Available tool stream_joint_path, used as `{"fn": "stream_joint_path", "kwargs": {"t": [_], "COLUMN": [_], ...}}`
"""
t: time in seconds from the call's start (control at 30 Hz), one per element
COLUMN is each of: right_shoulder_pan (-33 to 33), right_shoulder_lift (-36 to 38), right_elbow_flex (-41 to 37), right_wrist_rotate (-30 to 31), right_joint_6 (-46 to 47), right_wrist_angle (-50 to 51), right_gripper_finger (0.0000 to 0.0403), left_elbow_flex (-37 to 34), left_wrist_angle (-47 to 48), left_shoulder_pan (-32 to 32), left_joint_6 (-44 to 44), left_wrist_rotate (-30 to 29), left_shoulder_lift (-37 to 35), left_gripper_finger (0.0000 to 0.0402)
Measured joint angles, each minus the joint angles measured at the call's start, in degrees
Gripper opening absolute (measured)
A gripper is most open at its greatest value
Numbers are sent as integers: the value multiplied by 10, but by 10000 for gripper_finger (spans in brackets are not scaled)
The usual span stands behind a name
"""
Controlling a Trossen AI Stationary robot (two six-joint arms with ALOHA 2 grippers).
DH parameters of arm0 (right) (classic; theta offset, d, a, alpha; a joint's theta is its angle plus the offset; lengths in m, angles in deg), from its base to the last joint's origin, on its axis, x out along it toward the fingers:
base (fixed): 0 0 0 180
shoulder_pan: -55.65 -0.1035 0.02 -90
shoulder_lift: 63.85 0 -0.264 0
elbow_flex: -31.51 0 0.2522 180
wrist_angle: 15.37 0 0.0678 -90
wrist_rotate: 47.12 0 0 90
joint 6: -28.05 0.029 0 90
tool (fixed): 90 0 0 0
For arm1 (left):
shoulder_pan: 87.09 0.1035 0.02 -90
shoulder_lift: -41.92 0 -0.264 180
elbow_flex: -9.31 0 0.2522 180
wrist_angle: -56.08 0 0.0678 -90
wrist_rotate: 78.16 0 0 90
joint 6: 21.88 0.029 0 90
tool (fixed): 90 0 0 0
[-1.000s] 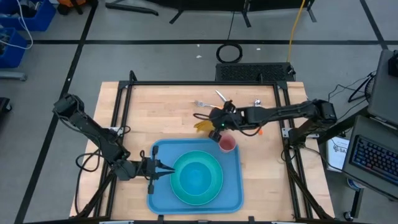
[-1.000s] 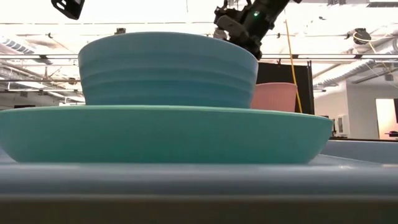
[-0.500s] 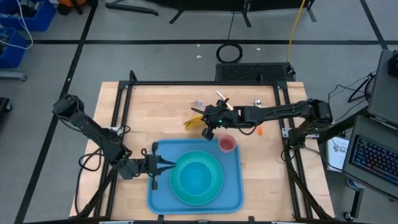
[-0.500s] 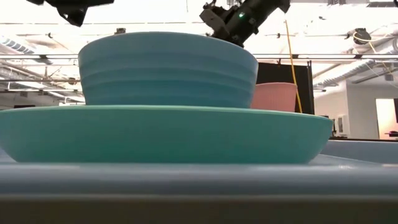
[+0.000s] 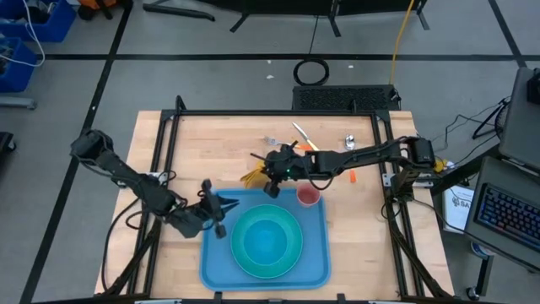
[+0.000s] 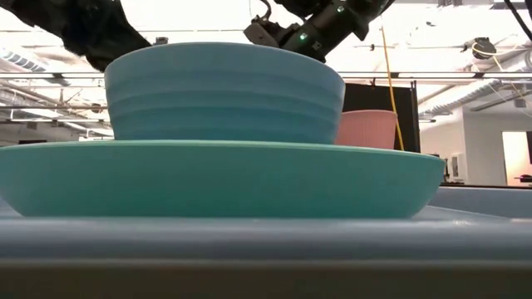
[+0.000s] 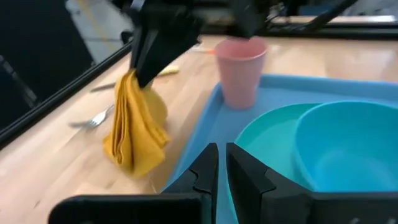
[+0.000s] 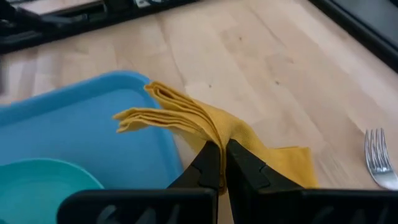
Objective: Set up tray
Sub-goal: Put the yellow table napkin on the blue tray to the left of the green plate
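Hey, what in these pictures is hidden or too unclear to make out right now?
- Low view: the plate and bowl fill the frame, hiding the table, the napkin and most of the pink cup.
- High view: the small items near the fork are too small to identify.
- Left wrist view: the right gripper is blurred where it pinches the napkin.
- Right wrist view: the fork is cut off by the edge.

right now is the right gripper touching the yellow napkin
Touching. The right wrist view shows the right gripper shut on the yellow napkin, the folded cloth pinched between its fingertips; the left wrist view shows it hanging from them.
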State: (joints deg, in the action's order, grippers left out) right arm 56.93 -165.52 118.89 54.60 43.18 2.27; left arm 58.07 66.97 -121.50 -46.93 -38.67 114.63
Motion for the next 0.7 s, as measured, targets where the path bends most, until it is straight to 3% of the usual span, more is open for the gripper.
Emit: {"fn": "stream_joint_path", "kwargs": {"t": [0.23, 0.53, 0.7], "right_shoulder_pan": [-3, -5, -5], "right_shoulder_lift": [0, 0, -4], "right_elbow_flex": [10, 10, 10], "right_wrist_rotate": [1, 3, 2], "right_joint_6": [1, 2, 2], "right_wrist_angle": [-15, -15, -25], "right_gripper_finger": [0, 0, 0], "left_elbow_flex": [0, 0, 0], "left_wrist_angle": [23, 18, 0], "left_shoulder_pan": [34, 68, 79], "left_joint_6": [-40, -21, 3], "left_wrist_rotate": [25, 39, -2], "left_shoulder_lift": [0, 0, 0], "left_gripper_finger": [57, 197, 262]}}
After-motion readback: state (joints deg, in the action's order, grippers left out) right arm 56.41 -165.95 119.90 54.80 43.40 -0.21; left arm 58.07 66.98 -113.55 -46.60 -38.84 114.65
